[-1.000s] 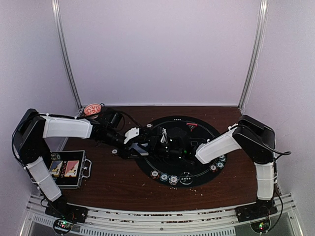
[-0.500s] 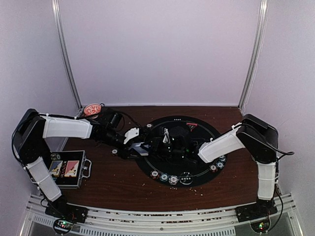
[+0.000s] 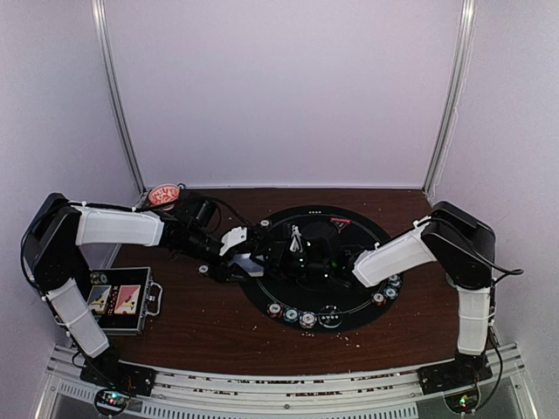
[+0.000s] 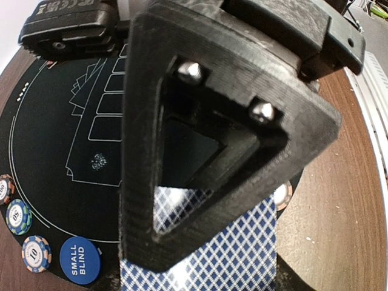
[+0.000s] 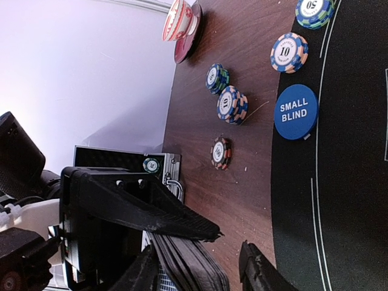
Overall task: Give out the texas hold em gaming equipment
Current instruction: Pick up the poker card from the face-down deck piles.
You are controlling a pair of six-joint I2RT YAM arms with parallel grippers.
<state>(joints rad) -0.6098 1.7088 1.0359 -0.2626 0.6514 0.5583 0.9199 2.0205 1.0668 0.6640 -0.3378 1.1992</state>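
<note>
A deck of blue-checked playing cards is held over the left side of the round black mat. My left gripper is shut on it, with a black triangular finger lying across the top card. In the right wrist view the deck shows edge-on. My right gripper is open with a finger on each side of the deck. One finger is against the deck, and a narrow gap shows at the other finger. From above, the right gripper meets the left one over the mat's left side.
A blue SMALL BLIND button and striped chips lie at the mat's edge. More chips sit on the brown table. A row of chips lines the mat's near rim. The black case is at the left. The red bowl is at the back left.
The right arm has edged slightly right. The left arm and the deck have barely moved.
</note>
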